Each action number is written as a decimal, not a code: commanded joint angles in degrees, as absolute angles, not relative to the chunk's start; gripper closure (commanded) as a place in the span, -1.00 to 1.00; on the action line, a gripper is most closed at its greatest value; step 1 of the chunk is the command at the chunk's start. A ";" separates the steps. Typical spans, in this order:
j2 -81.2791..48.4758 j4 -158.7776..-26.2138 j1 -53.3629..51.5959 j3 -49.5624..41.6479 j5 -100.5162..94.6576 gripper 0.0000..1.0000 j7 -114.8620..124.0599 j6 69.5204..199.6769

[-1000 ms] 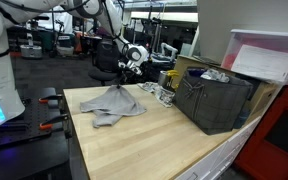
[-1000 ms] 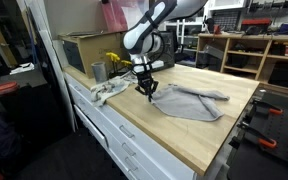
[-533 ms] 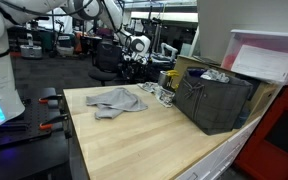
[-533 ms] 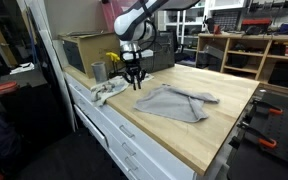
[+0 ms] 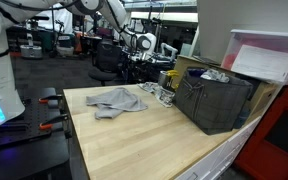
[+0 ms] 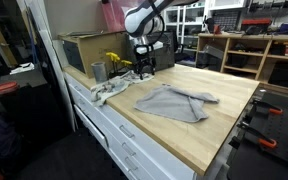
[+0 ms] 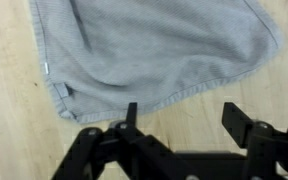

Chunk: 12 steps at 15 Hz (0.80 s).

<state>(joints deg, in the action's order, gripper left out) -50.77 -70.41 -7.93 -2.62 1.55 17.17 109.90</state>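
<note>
A grey cloth (image 5: 117,100) (image 6: 174,101) lies spread flat on the wooden table (image 5: 144,135) (image 6: 219,125) in both exterior views. In the wrist view the grey cloth (image 7: 154,50) fills the upper part, with its hem just above my fingertips. My gripper (image 7: 181,114) hangs above the table beside the cloth's edge, open and with only bare wood between its fingers. From outside, the gripper (image 5: 144,62) (image 6: 145,66) is raised well above the table, apart from the cloth.
A dark crate (image 5: 214,100) of items stands on the table. A metal can (image 6: 99,71) and a light rag (image 6: 109,90) lie near the table's end by a cardboard box (image 6: 84,48). Drawers (image 6: 124,140) run under the table's edge.
The gripper has let go of the cloth and opened, then risen up and away from it. The cloth, bunched and lifted a second ago, now lies flat.
</note>
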 commanded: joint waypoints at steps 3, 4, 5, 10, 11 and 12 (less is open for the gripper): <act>-43.11 -87.27 -2.32 -2.03 -0.24 -1.00 4.26 117.11; -42.10 -89.96 -1.54 -2.11 -0.63 -1.00 2.41 118.20; -40.87 -92.55 -0.93 -2.25 -1.06 -1.00 1.02 118.75; -34.32 -106.10 1.51 -2.56 -2.70 -1.00 -3.02 123.96; -33.39 -108.32 1.82 -2.47 -2.71 -1.00 -3.23 124.92; -32.61 -110.39 2.10 -2.52 -2.68 -1.00 -3.43 125.86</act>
